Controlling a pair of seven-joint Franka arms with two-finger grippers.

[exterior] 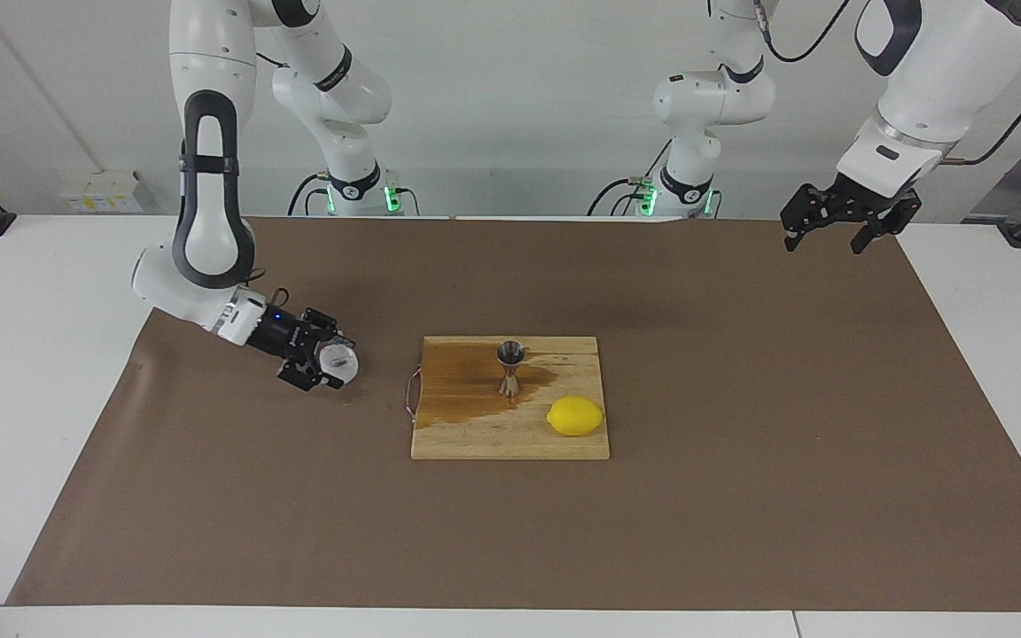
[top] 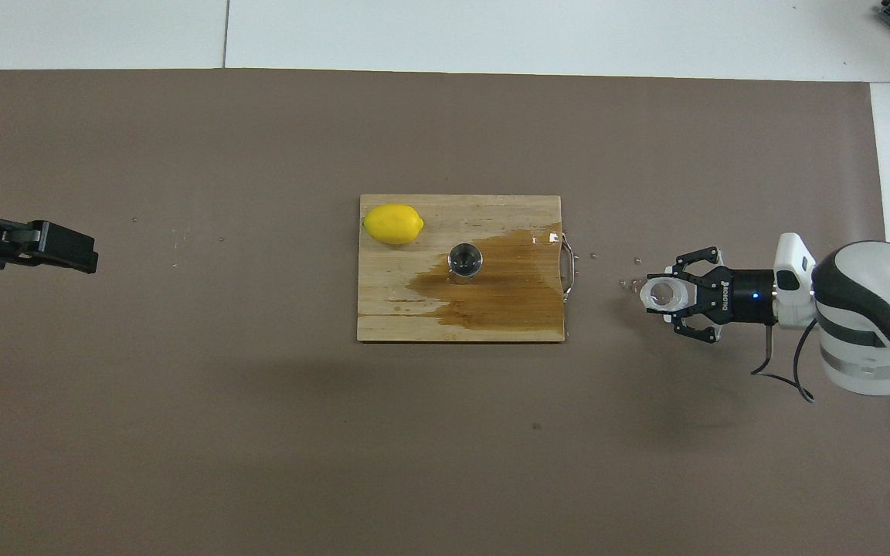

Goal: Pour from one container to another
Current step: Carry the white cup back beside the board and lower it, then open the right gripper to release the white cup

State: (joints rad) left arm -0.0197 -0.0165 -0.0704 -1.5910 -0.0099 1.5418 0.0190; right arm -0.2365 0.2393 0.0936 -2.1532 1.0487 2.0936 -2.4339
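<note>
The translucent white ribbed cup (exterior: 337,359) sits between the fingers of my right gripper (exterior: 330,365), low over the brown mat toward the right arm's end of the table, beside the cutting board. The overhead view shows the cup (top: 662,292) in the right gripper (top: 665,294), whose fingers are opening around it. The steel jigger (exterior: 510,367) stands upright on the wooden cutting board (exterior: 475,434), also seen from above (top: 465,259). My left gripper (exterior: 828,237) is open and empty, raised over the mat at the left arm's end, waiting.
A yellow lemon (exterior: 575,416) lies on the board beside the jigger. A dark wet patch (top: 503,278) covers the board around the jigger, toward its metal handle (top: 568,266). A few droplets (top: 630,283) lie on the mat between handle and cup.
</note>
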